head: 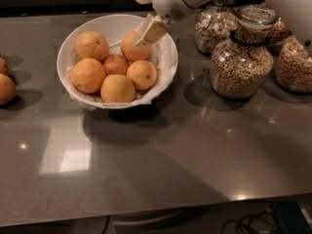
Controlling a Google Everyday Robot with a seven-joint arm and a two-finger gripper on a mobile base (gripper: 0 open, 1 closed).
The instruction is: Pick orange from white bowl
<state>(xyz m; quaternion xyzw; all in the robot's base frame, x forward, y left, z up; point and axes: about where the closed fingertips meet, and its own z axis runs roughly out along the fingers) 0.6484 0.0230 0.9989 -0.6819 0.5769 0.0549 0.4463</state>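
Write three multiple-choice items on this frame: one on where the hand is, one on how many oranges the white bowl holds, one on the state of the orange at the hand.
1. Where is the hand?
A. at the front left of the white bowl
B. at the bowl's back right
C. outside the bowl, off its left rim

2. How many oranges lie in the bowl?
A. three
B. nine
C. six

3. The orange at the hand's tip is:
A. resting in the bowl among the others
B. lifted clear above the rim
C. outside the bowl

Key:
1 B, the hand's tip reaches in at the far right side.
2 C, six can be counted.
3 A, it sits low on the paper lining against its neighbours.
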